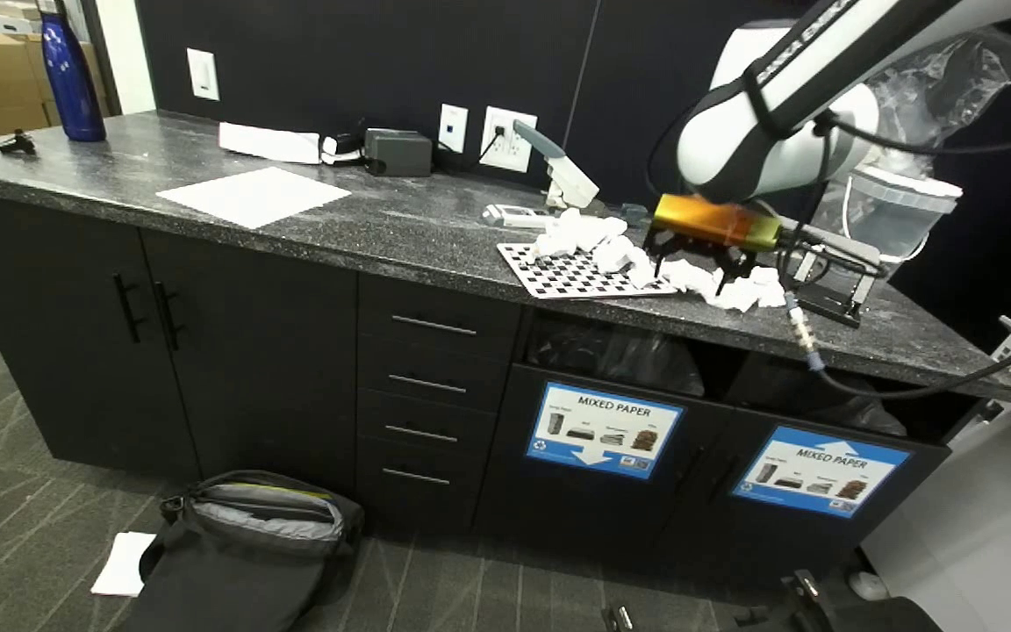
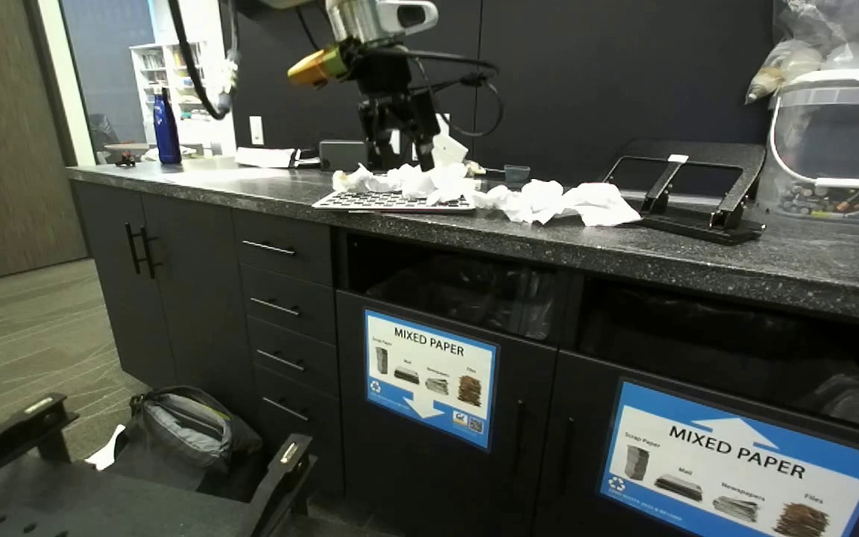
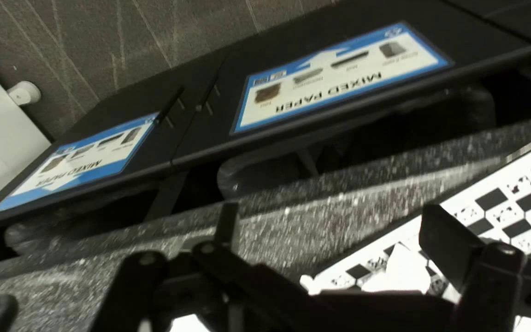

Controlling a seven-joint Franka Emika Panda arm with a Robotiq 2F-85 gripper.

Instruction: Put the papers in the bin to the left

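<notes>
Gripper (image 2: pixel 405 160), spread wide, hangs over the papers (image 2: pixel 541 201) near the front edge of the table (image 1: pixel 418 219); the bin (image 1: pixel 558 502) stands below that edge.

In an exterior view, we note white papers (image 1: pixel 615 254) and a black-and-white checkered board (image 1: pixel 558 281) at two o'clock; a blue bottle (image 1: pixel 74 83) at ten; and, at five, a black bin (image 1: pixel 589 509) with a blue-and-white label (image 1: pixel 604 430).
</notes>
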